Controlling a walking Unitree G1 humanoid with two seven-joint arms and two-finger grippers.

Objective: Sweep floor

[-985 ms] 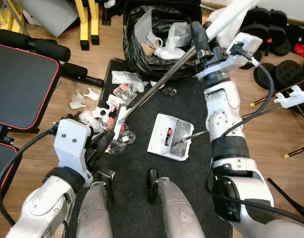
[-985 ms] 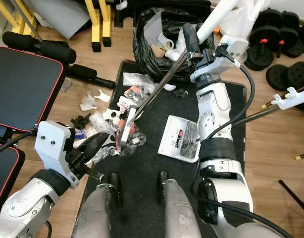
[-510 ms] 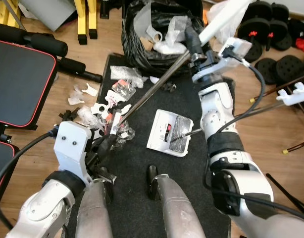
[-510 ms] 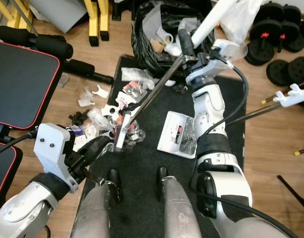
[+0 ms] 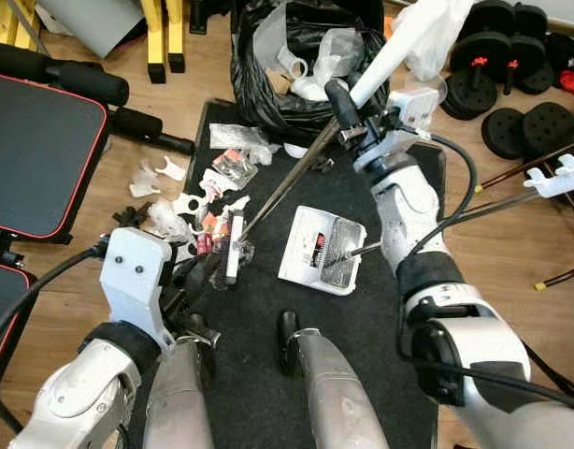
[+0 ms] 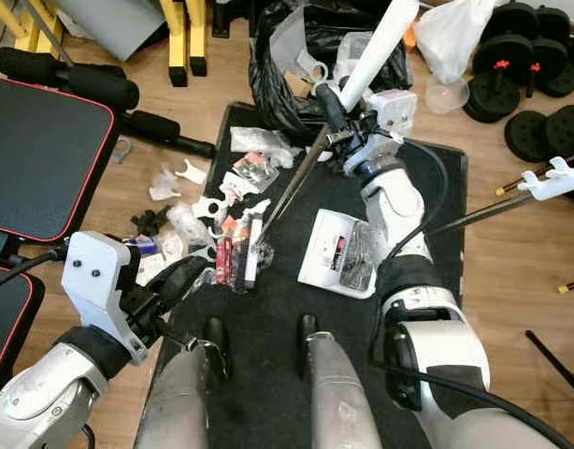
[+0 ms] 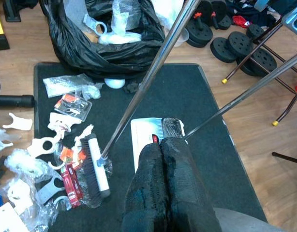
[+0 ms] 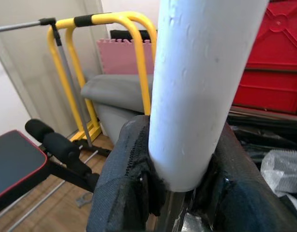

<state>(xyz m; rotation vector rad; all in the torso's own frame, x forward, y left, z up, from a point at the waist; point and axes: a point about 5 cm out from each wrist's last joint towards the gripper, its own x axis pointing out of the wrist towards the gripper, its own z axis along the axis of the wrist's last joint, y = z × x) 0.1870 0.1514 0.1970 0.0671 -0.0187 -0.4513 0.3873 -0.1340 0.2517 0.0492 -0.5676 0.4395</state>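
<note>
My right gripper is shut on the broom's white handle, with its black fingers wrapped around it. The metal pole slants down to the broom head, which rests on the black mat among red and clear wrappers. A white dustpan holding some litter lies on the mat just right of the head. More scraps are strewn across the mat's left edge and the wood floor. My left gripper is shut on nothing, at the near left.
An open black rubbish bag stands at the mat's far end. A black bench is on the left, a yellow frame behind it. Weight plates and the dustpan's long handle are on the right. My legs stand on the mat's near end.
My right gripper has carried the broom handle leftward. The broom head has turned and slid a little nearer along the mat, pushing wrappers. The left gripper has held still.
</note>
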